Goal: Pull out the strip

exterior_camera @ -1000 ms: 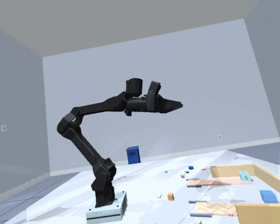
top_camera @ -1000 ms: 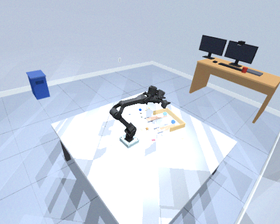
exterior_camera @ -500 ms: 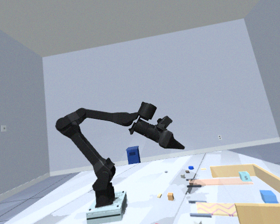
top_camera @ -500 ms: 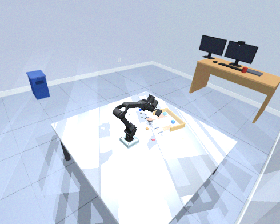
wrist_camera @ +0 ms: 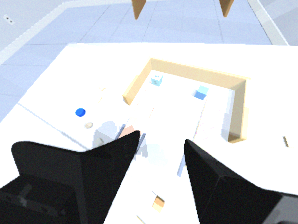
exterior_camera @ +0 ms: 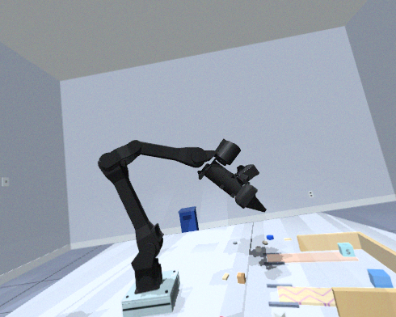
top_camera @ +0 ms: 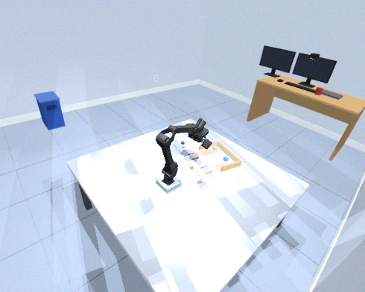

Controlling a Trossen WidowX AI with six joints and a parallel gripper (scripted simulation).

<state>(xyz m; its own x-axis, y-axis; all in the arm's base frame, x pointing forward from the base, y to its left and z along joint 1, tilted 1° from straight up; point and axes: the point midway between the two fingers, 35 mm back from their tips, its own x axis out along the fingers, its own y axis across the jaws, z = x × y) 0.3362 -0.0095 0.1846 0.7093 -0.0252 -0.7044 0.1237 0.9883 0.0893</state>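
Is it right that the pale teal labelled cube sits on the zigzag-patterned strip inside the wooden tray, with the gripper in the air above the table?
Not quite. The pale teal labelled cube rests on the plain salmon-orange strip, not the zigzag-patterned strip, as the exterior view shows. The rest holds: it is inside the wooden tray, and the gripper is in the air.

Arm bent over white surface (top_camera: pixel 211 238), tool (top_camera: pixel 207 143) tilted down above near corner of tan tray (top_camera: pixel 235 159). Fingers partly apart, nothing seen between them. Just beyond tool, inside tray: pale cyan cube (top_camera: pixel 214 148) on pinkish strip (top_camera: pixel 208 153) (label too small to read). Farther along tray: blue cube (top_camera: pixel 226 159). Behind tool, toward arm: small blue ball (top_camera: pixel 182 142).
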